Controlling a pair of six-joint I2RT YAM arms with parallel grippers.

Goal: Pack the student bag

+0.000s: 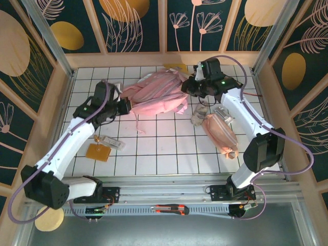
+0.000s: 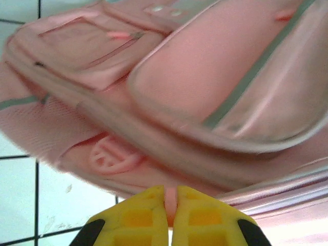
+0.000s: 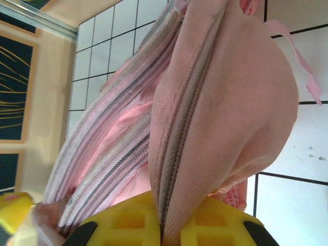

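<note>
White tiled table (image 1: pixel 164 154) with dark grid lines, enclosed by wood-framed wall panels (image 1: pixel 133 25) printed with a dark floral pattern.

1. Left zone, top view. A flat orange-brown card (image 1: pixel 98 152) lies on the tiles beside the left arm, with a small clear packet (image 1: pixel 111 143) just beside it. The left gripper (image 1: pixel 124 107) is at the left end of the student bag (image 1: pixel 159 97), touching it.

2. Left wrist view. The left gripper (image 2: pixel 170 218) is closed: its yellow fingers (image 2: pixel 136 220) are pressed together on a thin pink strip of the student bag (image 2: pixel 205 77). The bag body lies directly ahead of the fingertips, its translucent front pocket and grey trim facing the camera. Bare table (image 2: pixel 20 195) shows at lower left.

3. Centre zone, top view. The student bag lies on its side at the far middle of the table, stretched between the two grippers, with loose pink straps trailing toward the near side.

4. Right zone, top view. The right gripper (image 1: pixel 188 87) is at the right end of the bag, in contact with it. A slim pale-pink pouch (image 1: pixel 221 134) lies on the tiles under the right arm, apart from the bag.

5. Right wrist view. The right gripper (image 3: pixel 164 228) is closed on the student bag (image 3: pixel 230 102): a fold of pink fabric carrying a zipper seam is pinched between the yellow fingers (image 3: pixel 120 223). The bag extends up and away from the fingertips. Table (image 3: pixel 302 169) shows at right.

6. Near edge, top view. A utility knife (image 1: pixel 171 209) rests on the rail between the arm bases.
</note>
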